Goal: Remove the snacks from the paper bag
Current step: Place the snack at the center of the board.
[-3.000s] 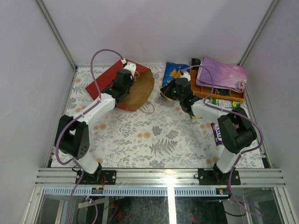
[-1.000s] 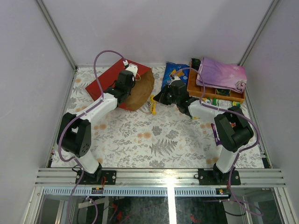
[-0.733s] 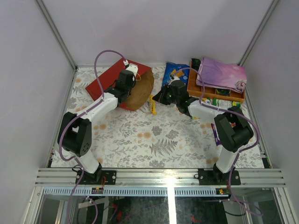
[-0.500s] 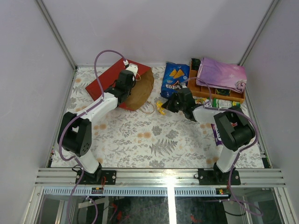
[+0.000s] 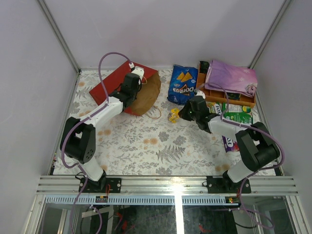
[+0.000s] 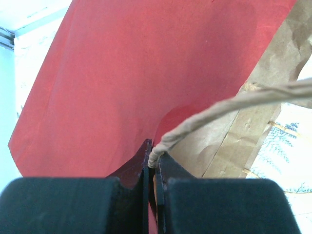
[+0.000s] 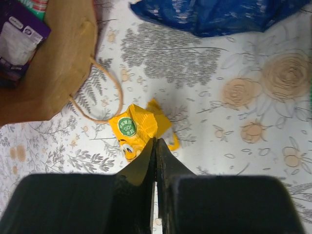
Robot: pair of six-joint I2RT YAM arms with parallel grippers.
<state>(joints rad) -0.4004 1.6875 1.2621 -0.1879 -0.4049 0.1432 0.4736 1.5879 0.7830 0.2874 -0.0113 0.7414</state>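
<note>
We count one paper bag (image 5: 108, 84), lying on its side at the far left of the table (image 5: 161, 146), red outside, its brown mouth turned toward the middle. It has two string handles. The looped handle (image 7: 116, 92) lies flat on the table. The other handle (image 6: 229, 101) is pinched together with the red rim by the left gripper (image 6: 153, 155), whose fingers are pressed tight. The right gripper (image 7: 156, 143) is likewise closed, nipping the edge of the one small yellow pack (image 7: 135, 127) just outside the bag's mouth, beside the looped handle; we cannot tell whether the pack rests on the table or hangs just above it. One purple pack (image 7: 17, 34) shows inside the bag. Out on the table we count four more snacks: one blue Doritos bag (image 5: 183, 84) at the far edge, one green pack (image 5: 237, 117) and one yellow-and-green pack in front of the one orange tray (image 5: 208, 95), and a second purple pack (image 5: 229, 142) beside the right arm. One purple cloth (image 5: 231, 77) lies over the tray.
</note>
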